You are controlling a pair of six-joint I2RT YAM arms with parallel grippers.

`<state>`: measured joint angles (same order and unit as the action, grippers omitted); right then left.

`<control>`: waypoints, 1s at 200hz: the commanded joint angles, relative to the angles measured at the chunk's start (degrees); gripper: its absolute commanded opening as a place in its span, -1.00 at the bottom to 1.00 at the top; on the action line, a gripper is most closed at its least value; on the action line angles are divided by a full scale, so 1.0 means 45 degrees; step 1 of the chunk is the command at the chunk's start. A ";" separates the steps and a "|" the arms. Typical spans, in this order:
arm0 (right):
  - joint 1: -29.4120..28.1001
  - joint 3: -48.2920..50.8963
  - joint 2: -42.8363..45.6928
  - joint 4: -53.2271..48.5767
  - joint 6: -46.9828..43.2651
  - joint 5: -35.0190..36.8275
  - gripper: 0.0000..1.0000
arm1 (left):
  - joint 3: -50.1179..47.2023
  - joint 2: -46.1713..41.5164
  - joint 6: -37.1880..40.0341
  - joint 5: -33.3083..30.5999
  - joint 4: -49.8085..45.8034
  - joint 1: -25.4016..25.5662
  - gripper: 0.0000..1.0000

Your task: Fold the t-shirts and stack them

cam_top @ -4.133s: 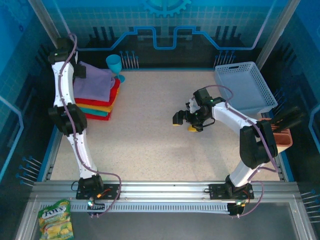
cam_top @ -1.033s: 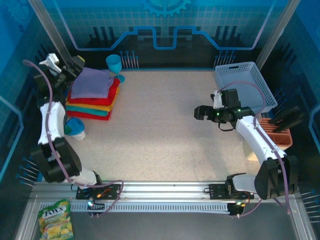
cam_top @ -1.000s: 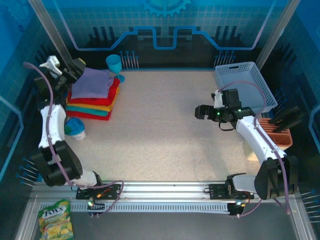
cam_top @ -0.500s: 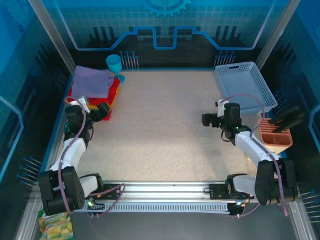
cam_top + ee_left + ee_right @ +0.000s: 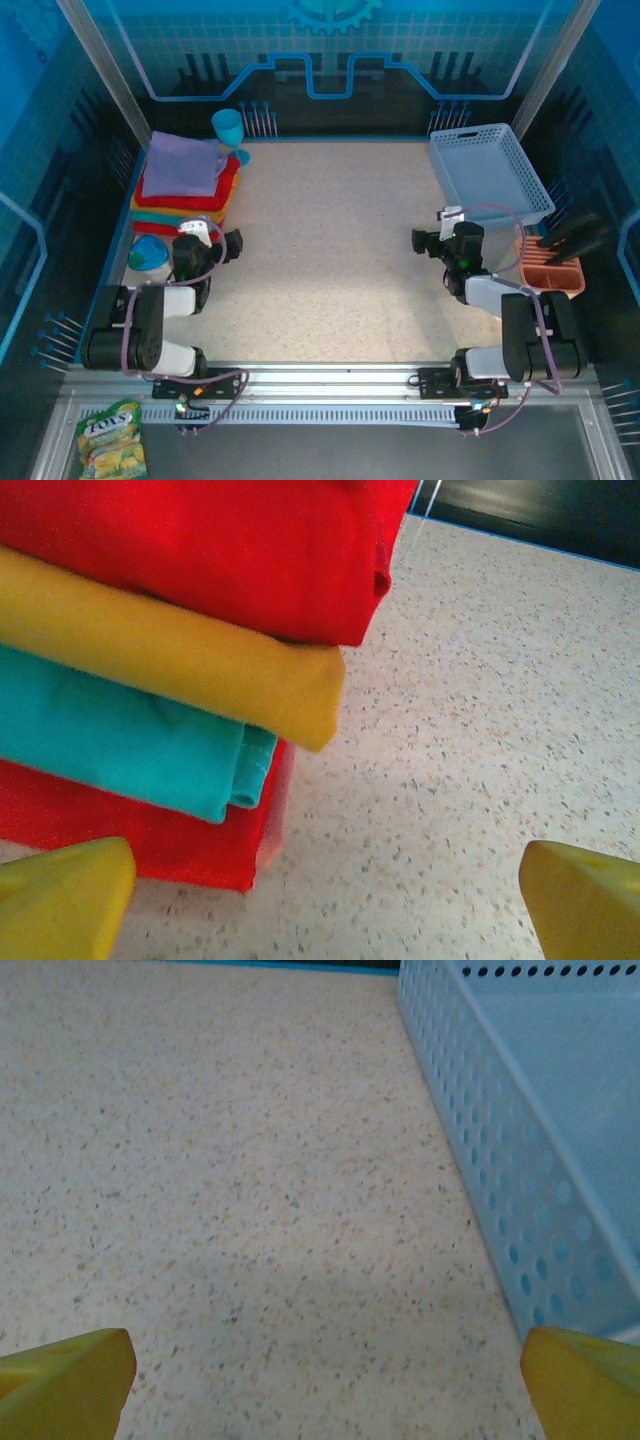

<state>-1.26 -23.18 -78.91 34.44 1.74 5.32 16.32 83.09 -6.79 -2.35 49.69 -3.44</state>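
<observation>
We judge stacking finished: the t-shirts [image 5: 186, 190] lie folded in one pile at the far left of the surface [image 5: 330, 270]. The left gripper [image 5: 208, 242] and right gripper [image 5: 440, 239] stand spread and empty; next, we only verify alignment. The left wrist view resolves red, yellow, teal, red edges; the top view adds the lavender tee [image 5: 183, 163] above.

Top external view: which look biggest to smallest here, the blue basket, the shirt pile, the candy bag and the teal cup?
Largest: blue basket and shirt pile, too alike to rank.
Next: candy bag.
Smallest: teal cup.
</observation>
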 commanded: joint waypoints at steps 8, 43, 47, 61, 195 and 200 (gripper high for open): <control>0.0241 0.0498 -0.1490 0.3872 0.0259 -0.0969 0.99 | -0.0190 0.1498 0.1012 -0.0574 0.3652 0.0509 0.98; -0.0094 0.0417 -0.2002 0.4270 0.0090 -0.0325 0.99 | 0.1240 0.1244 0.1276 -0.0711 0.0502 0.0752 0.99; -0.0155 0.0354 -0.1967 0.4071 0.0054 -0.0216 0.99 | 0.1230 0.1332 0.1340 -0.0779 0.0708 0.0782 0.99; -0.0194 0.0356 -0.2017 0.4125 0.0026 -0.0116 0.99 | 0.1232 0.1293 0.1353 -0.0754 0.0622 0.0783 0.99; -0.0326 0.0369 -0.2004 0.4151 -0.0006 0.0251 0.99 | 0.1310 0.1320 0.1578 -0.0126 0.0565 0.0804 0.98; -0.0360 0.0333 -0.2012 0.4082 -0.0036 0.0317 0.99 | 0.1304 0.1307 0.1567 -0.0138 0.0564 0.0804 0.99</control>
<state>-1.98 -20.99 -87.79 49.82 1.87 4.56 21.28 88.90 -1.06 -4.21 52.53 -0.19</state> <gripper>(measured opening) 0.996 0.992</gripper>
